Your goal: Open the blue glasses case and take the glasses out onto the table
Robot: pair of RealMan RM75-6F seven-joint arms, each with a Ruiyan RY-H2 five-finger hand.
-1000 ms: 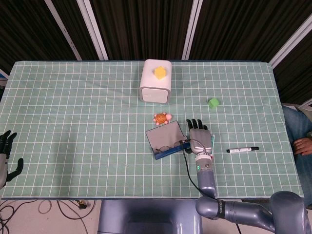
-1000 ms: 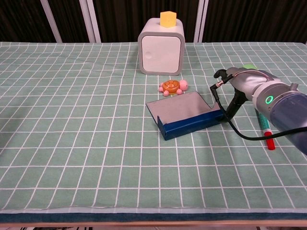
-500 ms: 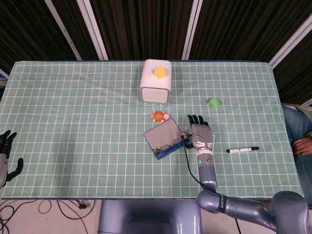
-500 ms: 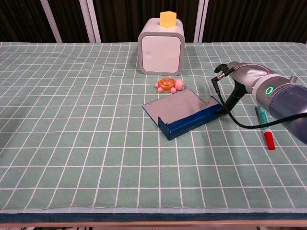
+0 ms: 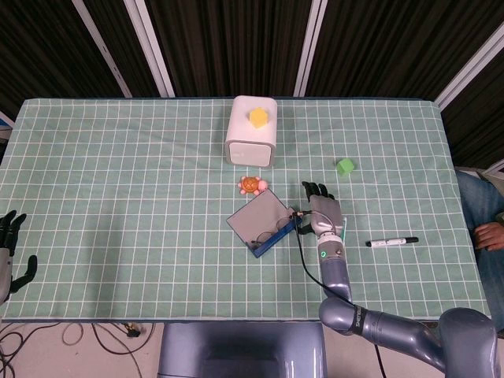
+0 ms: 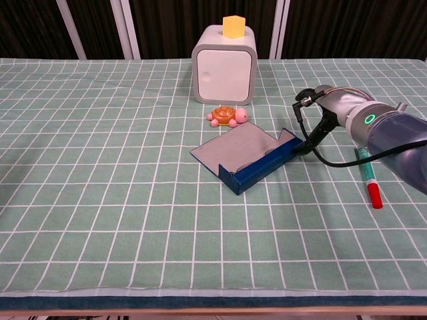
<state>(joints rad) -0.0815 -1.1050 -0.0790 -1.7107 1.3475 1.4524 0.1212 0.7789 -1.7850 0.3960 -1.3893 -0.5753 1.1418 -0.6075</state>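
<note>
The blue glasses case [image 5: 257,222] [image 6: 248,155] lies open at mid-table, turned at an angle, its grey lid flat behind the blue base. The glasses [image 5: 268,233] lie inside the base; in the chest view the base's front wall hides them. My right hand [image 5: 324,216] [image 6: 335,111] is at the case's right end, fingers stretched out and touching that end, holding nothing. My left hand [image 5: 9,246] hangs past the table's near left corner, fingers apart and empty.
An orange toy turtle [image 5: 251,185] [image 6: 226,116] touches the lid's far edge. Behind it stands a white box [image 5: 252,131] [image 6: 225,65] with a yellow cube [image 6: 232,27] on top. A marker pen [image 5: 391,242] [image 6: 367,179] and a green cube [image 5: 344,166] lie to the right.
My right hand has moved away from me and pushed the case's right end, so the case has turned. The lid has shoved the turtle left and farther back.
</note>
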